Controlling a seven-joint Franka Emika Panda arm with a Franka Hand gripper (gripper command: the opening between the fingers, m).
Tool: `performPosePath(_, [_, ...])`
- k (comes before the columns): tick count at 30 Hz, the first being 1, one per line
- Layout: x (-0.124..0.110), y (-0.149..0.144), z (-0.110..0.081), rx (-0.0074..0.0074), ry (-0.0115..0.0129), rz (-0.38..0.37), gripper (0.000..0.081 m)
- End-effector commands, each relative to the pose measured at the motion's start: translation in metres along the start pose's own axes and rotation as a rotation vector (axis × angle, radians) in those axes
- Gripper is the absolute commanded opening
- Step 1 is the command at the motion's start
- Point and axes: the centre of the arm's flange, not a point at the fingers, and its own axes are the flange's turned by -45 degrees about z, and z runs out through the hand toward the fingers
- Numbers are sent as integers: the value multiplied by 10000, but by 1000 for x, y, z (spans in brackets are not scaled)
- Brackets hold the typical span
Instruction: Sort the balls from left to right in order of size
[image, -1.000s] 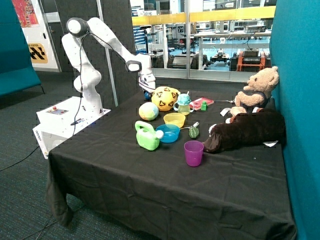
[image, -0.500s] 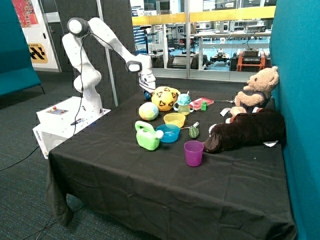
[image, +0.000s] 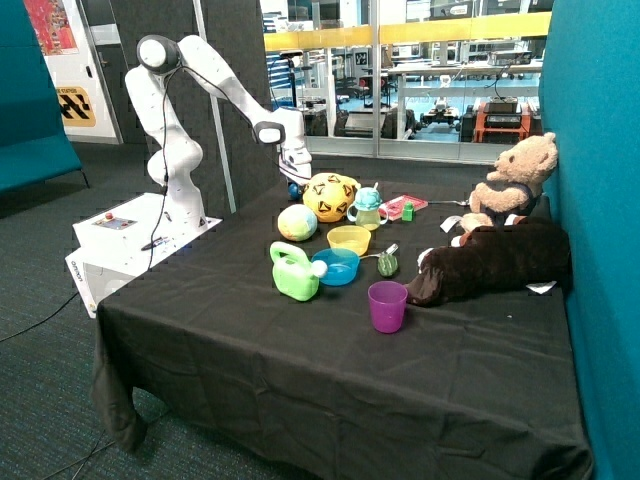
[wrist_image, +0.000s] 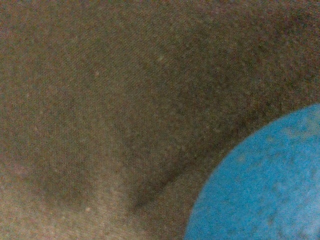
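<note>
1. The tiny blue ball (image: 293, 187) sits on the tabletop (image: 300, 370) near its far edge, just beside the large yellow ball with dark patches (image: 331, 197) and mostly hidden under the pincer (image: 294, 180); the wrist view shows the blue ball (wrist_image: 265, 185) very close, lying on the black cloth (wrist_image: 110, 100)
2. The pastel ball (image: 297, 222) lies in front of the yellow ball, just beside it and nearer the front edge
3. The pincer is down right over the blue ball; whether it is wide, narrow or gripping I cannot tell
4. Further toward the front edge come a yellow bowl (image: 349, 239), a blue bowl (image: 336, 266), a green watering can (image: 294, 272) and a purple cup (image: 387, 305)
5. A teddy bear (image: 512, 183) sits by the far corner
</note>
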Motion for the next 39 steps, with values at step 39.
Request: performPosePath(39, [29, 56, -82, -9, 3, -81, 0])
